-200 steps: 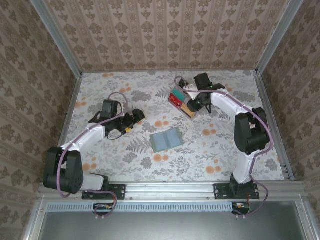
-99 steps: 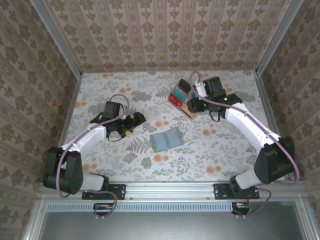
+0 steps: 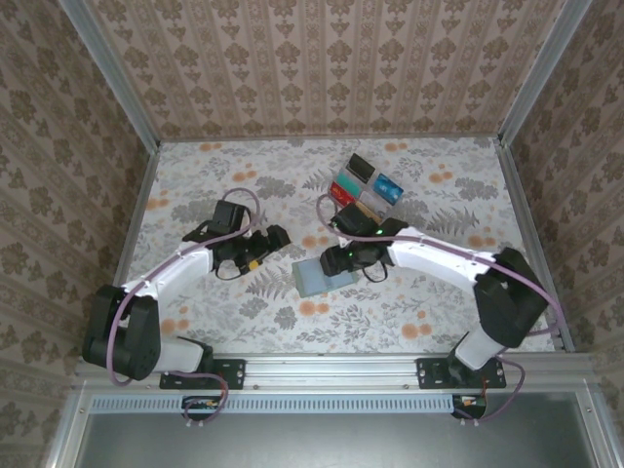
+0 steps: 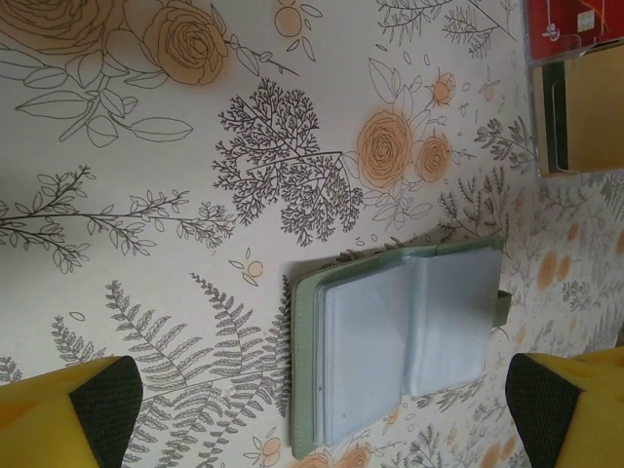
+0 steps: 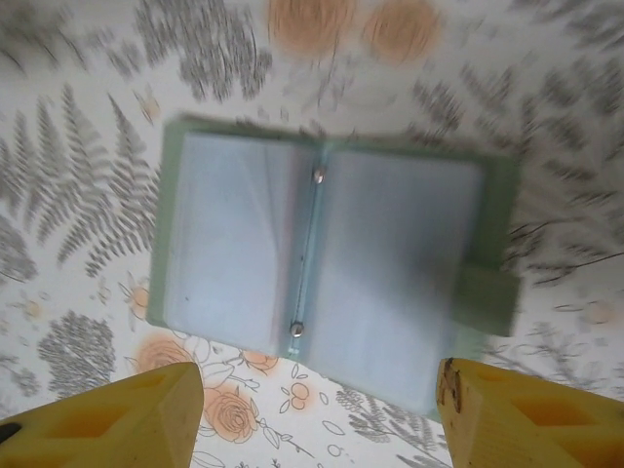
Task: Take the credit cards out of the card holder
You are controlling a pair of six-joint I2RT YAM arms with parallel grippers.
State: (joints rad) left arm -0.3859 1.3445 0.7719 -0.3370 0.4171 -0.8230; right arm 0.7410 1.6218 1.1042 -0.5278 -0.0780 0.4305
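Note:
The sage-green card holder lies open on the flowered table, pale blue-grey pockets up, with no card showing in them. My right gripper hangs just over it, jaws open and empty, yellow fingertips on either side of its near edge. To the holder's left my left gripper stands wide open, pointing at it, with nothing between the fingers. The credit cards lie in a cluster at the back: black, blue, red, whitish. Red and tan cards show in the left wrist view.
Patterned walls and metal frame posts close the table on three sides. The right arm's long link stretches across the table's middle right. Bare tabletop lies at the front and far left.
My right arm has swung from the cards at the back down over the open card holder, its jaws opening wider. The left gripper barely moved, still open.

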